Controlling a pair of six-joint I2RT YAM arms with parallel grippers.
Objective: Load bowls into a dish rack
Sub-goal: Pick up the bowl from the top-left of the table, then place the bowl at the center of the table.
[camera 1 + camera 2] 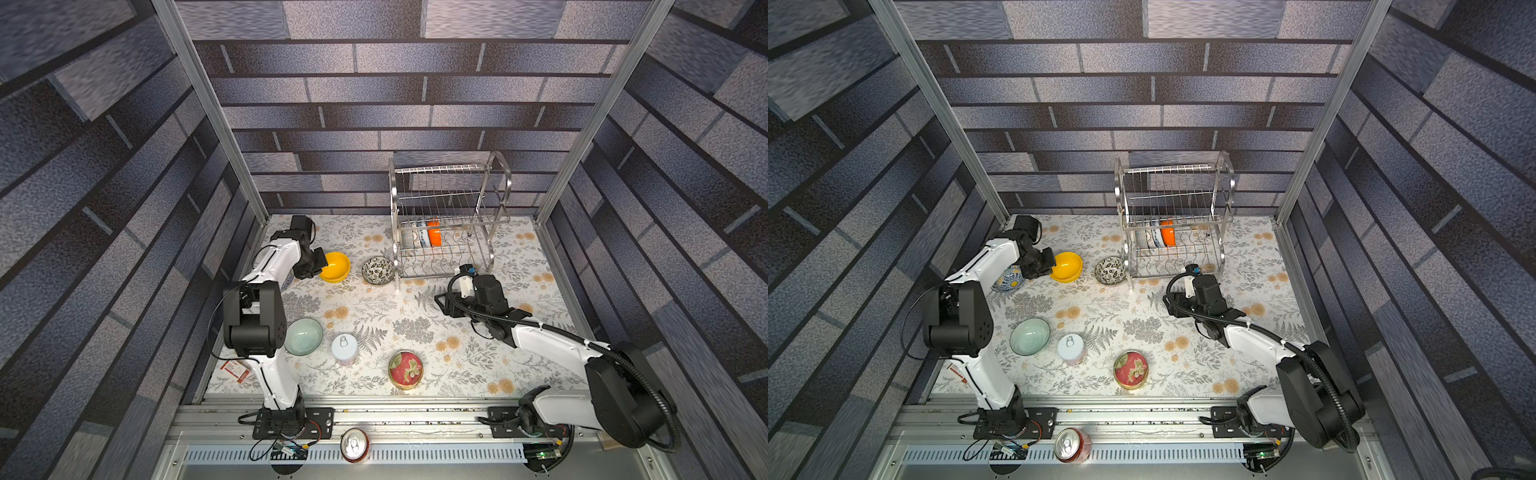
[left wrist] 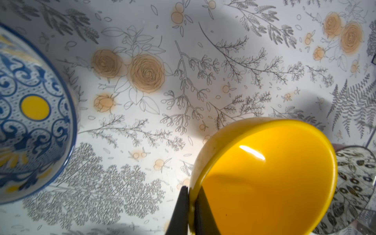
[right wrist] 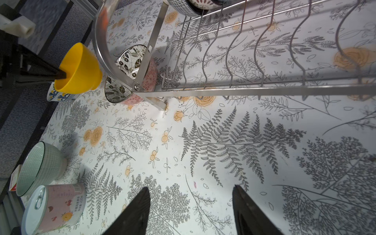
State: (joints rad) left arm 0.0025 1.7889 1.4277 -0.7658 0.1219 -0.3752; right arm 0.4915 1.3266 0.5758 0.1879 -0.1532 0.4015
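Top views both give me the dish rack toward the back of the table, with an orange bowl and patterned ones on edge inside; which tier, I cannot tell. Right gripper hangs low before the rack's front, jaws wide, nothing in them. That's my first worry: if the left arm swings across, the two could meet there. Next, the dark floral bowl sits just beside the rack's near leg, right between the carry and the slots, so a low pass would likely clip it. Now the yellow bowl: tilted, over by the blue patterned bowl, with the left gripper clamped tight on its rim alone. It's one thin pinch on glossy ware, so I reckon it could pivot or slip on any quick move, or knock a wire going in.
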